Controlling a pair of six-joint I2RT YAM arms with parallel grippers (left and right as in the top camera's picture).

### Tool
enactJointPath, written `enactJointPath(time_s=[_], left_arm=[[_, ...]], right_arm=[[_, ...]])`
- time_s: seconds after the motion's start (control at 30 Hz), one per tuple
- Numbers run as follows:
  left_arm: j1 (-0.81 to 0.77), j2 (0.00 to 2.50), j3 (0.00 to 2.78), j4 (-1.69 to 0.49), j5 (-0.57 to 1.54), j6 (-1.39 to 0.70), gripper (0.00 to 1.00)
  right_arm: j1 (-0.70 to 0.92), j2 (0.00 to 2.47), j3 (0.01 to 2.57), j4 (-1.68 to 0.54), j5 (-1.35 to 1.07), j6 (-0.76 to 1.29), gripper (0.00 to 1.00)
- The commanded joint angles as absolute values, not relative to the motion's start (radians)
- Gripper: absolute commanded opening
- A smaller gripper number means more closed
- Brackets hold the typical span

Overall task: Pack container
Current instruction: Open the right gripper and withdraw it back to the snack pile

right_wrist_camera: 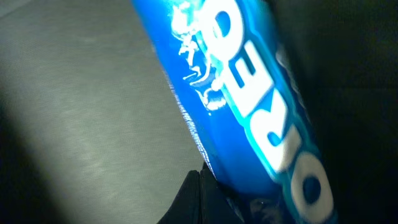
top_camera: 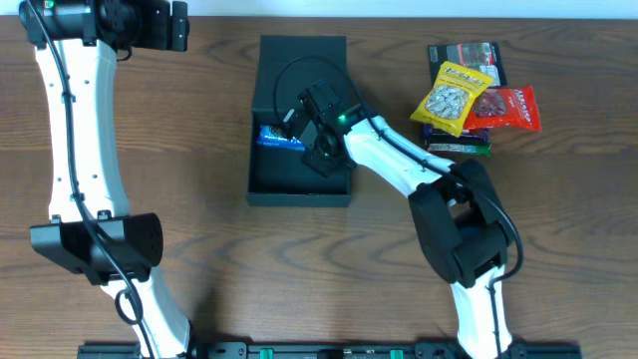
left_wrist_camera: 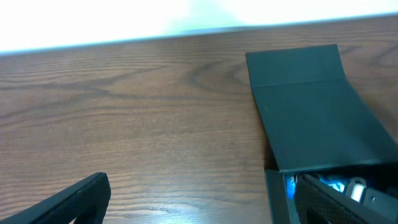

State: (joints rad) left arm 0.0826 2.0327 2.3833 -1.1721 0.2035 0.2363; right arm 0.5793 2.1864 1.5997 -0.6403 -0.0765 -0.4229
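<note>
One box point(top_camera: 299, 189) is lying mid-table, slightly toward the far edge, and its lid point(top_camera: 302, 70) is lying open and flat on the far side. The left wrist view is showing the same box point(left_wrist_camera: 311, 118) at the right, with the lid stretching away toward the table's far edge. One blue Oreo packet point(top_camera: 272, 137) is sitting inside the box, against its left wall near the hinge. In the right wrist view this packet point(right_wrist_camera: 249, 112) is filling the frame diagonally over the box's grey floor point(right_wrist_camera: 81, 93).

The right gripper point(top_camera: 304, 135) is reaching down into the box, right over the packet. One dark finger point(right_wrist_camera: 198, 200) is touching the packet's lower edge; the rest is lost in shadow, so I cannot tell whether the jaws are clamping the packet or only resting against it.

The left gripper point(left_wrist_camera: 202, 186) is hanging wide apart and gripping nothing, with its two fingers showing at the bottom corners of its own view. From overhead it point(top_camera: 177, 25) is sitting at the far left corner, well apart from the box.

To the right of the box, four snack packets are lying in one overlapping pile: a yellow one point(top_camera: 454, 95) on top, a red one point(top_camera: 510, 108) beside it, a dark one point(top_camera: 469, 54) behind, and a green-edged one point(top_camera: 461, 147) underneath. All of this is resting on one brown wooden table point(top_camera: 199, 120).
</note>
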Motion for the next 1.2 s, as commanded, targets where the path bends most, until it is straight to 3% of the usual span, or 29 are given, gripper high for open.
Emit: enactJointPath(time_s=[0.0, 0.4, 0.6, 0.73, 0.93, 1.03, 1.17], left_arm=[[0.087, 2.007, 2.376, -1.178, 0.211, 0.239, 0.96], [0.087, 2.007, 2.376, -1.182, 0.211, 0.239, 0.95], [0.087, 2.007, 2.376, -1.182, 0.211, 0.239, 0.95], [0.087, 2.007, 2.376, -1.185, 0.211, 0.239, 0.96], [0.086, 2.007, 2.376, -1.191, 0.211, 0.239, 0.96], [0.086, 2.007, 2.376, -1.197, 0.211, 0.239, 0.95], [0.085, 2.007, 2.376, -1.205, 0.211, 0.239, 0.96]], right_arm=[[0.569, 2.211, 1.595, -0.621, -0.024, -0.405, 0.01], [0.579, 2.202, 1.611, -0.662, 0.049, -0.403, 0.01], [0.596, 2.082, 1.747, -0.793, 0.012, -0.395, 0.01], [0.569, 1.978, 1.814, -0.758, 0.009, -0.374, 0.01], [0.412, 1.888, 1.821, -0.644, 0.064, -0.276, 0.03], [0.284, 1.903, 1.821, -0.587, 0.063, -0.167, 0.09], [0.133, 1.964, 1.821, -0.461, 0.043, -0.027, 0.1]])
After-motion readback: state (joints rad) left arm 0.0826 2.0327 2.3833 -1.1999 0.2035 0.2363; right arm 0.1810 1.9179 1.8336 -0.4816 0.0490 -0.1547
